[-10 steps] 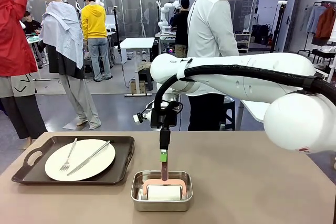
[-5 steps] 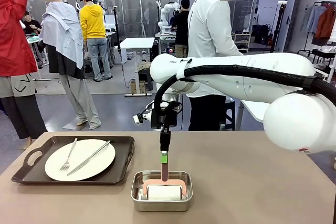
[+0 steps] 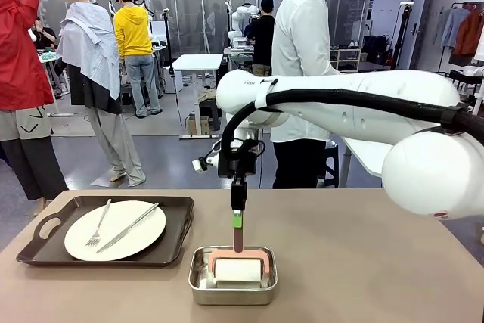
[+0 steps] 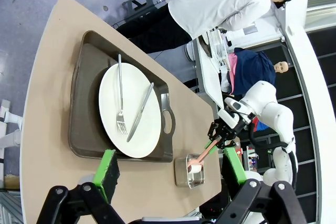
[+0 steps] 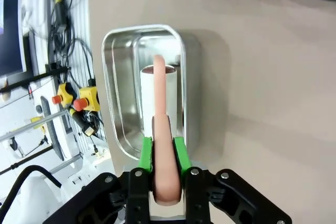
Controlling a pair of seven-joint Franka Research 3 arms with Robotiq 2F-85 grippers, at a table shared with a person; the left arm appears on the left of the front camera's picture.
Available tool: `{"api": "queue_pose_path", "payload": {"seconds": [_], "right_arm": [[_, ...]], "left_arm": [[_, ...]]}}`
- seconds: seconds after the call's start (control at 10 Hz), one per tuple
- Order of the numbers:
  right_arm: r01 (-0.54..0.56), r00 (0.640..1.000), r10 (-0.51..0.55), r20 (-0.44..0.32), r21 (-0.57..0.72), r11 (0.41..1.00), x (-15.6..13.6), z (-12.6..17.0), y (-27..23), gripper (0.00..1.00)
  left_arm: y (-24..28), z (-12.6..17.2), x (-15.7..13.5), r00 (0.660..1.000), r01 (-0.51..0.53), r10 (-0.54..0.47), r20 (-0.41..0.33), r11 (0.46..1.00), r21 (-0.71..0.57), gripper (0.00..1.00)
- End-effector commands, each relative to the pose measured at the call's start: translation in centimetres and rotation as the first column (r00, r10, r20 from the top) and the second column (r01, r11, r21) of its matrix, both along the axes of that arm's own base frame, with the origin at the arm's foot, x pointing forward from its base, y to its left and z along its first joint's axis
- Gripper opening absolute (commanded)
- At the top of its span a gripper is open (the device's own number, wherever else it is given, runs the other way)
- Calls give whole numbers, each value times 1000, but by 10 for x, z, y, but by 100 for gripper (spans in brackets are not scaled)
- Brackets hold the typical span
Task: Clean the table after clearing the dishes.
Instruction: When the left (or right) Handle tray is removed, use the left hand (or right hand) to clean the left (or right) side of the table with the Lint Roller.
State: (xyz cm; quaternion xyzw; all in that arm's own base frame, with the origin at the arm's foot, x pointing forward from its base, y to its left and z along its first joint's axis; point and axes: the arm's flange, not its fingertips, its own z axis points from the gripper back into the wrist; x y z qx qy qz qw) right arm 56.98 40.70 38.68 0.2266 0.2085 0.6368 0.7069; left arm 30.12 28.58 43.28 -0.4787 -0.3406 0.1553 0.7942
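Pink is what my right end effector (image 5: 163, 153) pinches between its green pads: the handle (image 5: 160, 98) of a white roller (image 3: 237, 274), held upright by its top so the roll sits inside the steel pan (image 3: 195, 291) at the near middle of the desk (image 3: 363, 262). Left of it, the brown tray (image 3: 178, 241) carries the plate (image 3: 142, 243), fork (image 3: 98, 226) and knife (image 3: 130, 225), not yet cleared. My left end effector (image 4: 170, 153) hovers spread wide off to the side of them, free for the tray.
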Motion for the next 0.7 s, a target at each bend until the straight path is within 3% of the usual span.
{"api": "queue_pose_path", "payload": {"seconds": [0.0, 0.2, 0.4, 0.5, 0.6], "right_arm": [[123, 986, -112, 124, -78, 989, -15, 40, -15, 4], [323, 936, -311, 165, -53, 945, -14, 76, -59, 4], [519, 843, -512, 165, -6, 854, -18, 88, -106, 4], [649, 750, -646, 144, 26, 760, -25, 88, -146, 4], [769, 628, -770, 115, 61, 636, -34, 83, -185, 4]], "left_arm": [[1, 1, -5, 1000, 13, -13, 13, 1000, 0, 100], [1, 1, -5, 1000, 13, -13, 13, 1000, 0, 100], [1, 1, -5, 1000, 13, -13, 13, 1000, 0, 100], [1, 1, -5, 1000, 13, -13, 13, 1000, 0, 100], [1, 1, -5, 1000, 13, -13, 13, 1000, 0, 100]]}}
